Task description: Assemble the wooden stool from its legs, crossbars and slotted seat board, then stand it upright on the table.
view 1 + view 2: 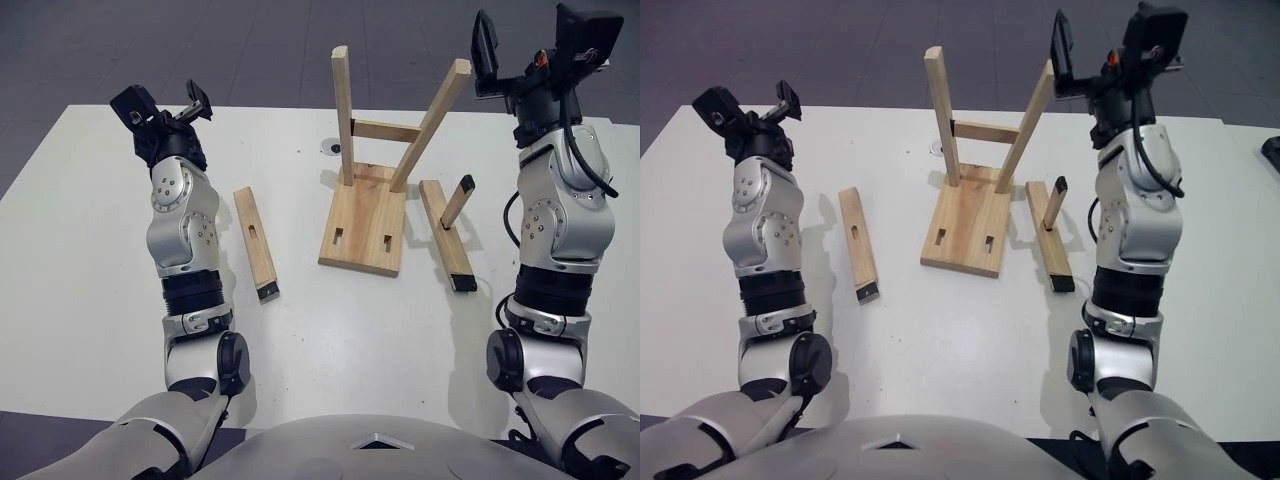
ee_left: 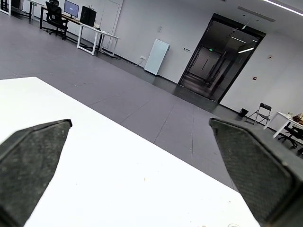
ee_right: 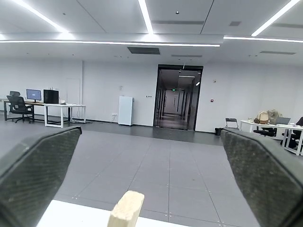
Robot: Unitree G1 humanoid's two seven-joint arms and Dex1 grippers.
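The seat board [image 1: 362, 235] lies on the bench [image 1: 90, 210], two legs [image 1: 345, 115] standing in it, between the left tool [image 1: 165, 100] and the right tool [image 1: 535, 45]; both hover wide open and empty, well apart from it

Both head views look forward and steeply down from above the robot's shoulders onto the white counter [image 1: 90, 230] at middling range. They share almost the whole scene, the half-built stool [image 1: 362, 225] included, with the right eye's picture set slightly to one side. The left wrist camera sits close behind the wide-spread left pincer [image 2: 140, 122], low over the counter, facing out across grey floor [image 2: 142, 101] toward a dark doorway [image 2: 215, 61]; the right wrist camera, held higher, looks level through the spread right pincer [image 3: 151, 130] at that same doorway, with a stool leg [image 3: 126, 210] end close in front.
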